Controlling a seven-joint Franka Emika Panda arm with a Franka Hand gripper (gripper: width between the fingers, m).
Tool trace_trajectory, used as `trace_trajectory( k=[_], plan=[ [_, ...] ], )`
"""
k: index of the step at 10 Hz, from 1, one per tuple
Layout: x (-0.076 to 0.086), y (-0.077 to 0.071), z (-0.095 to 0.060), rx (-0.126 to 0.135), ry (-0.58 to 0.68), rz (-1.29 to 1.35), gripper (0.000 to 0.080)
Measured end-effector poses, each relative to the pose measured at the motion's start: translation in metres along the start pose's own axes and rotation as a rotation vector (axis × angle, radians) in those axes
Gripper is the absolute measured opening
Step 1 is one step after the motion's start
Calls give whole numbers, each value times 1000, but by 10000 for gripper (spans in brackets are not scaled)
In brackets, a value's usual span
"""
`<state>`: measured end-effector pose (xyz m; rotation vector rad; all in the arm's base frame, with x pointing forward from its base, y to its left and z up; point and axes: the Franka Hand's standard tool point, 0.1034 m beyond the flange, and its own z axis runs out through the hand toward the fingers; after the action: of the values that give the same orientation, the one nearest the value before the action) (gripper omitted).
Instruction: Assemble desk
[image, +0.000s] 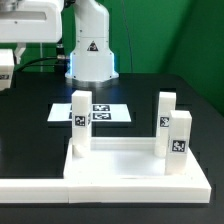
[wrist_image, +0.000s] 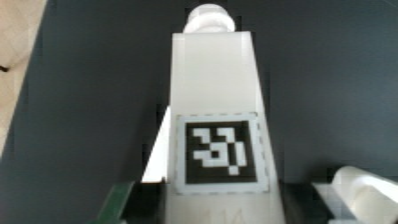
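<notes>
Three legs (image: 80, 118) (image: 165, 112) (image: 179, 138) stand upright at corners of the desk top (image: 120, 165), so the build looks mostly done. Whether each is fully seated cannot be told. The fourth leg (wrist_image: 217, 90) is not yet fitted: the claw (wrist_image: 199, 208) is clamped on it near its tagged end. Its far end, tipped with a small rounded peg (wrist_image: 210, 15), points away from the claw.

The desk top lies on the black counter (image: 150, 85), well apart from the claw (image: 6, 72) and lower than it, with the marker board (image: 112, 115) between the claw and the desk's far legs. What remains, I judge, is carrying the held leg across to the one bare corner and fixing it there.

Everything of the desk is smooth white plastic. The top is a rectangular rimmed tray. The legs are square-sided blocks, each bearing a black-and-white square tag (wrist_image: 222, 150). The counter is matte and dark.
</notes>
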<state>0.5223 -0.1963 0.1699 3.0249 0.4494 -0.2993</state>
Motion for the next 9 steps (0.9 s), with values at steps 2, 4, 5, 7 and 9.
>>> trace_trajectory(
  k=[2,4,5,7,9],
  plan=[
    [3,5,-2,-19,137,6,290],
    [36,-11,-11,-18,206,58,290],
    [62,-13,-33,-27,281,87,290],
    [95,-22,-47,-104,427,152,290],
    [96,-22,-48,-158,509,133,290]
  ],
)
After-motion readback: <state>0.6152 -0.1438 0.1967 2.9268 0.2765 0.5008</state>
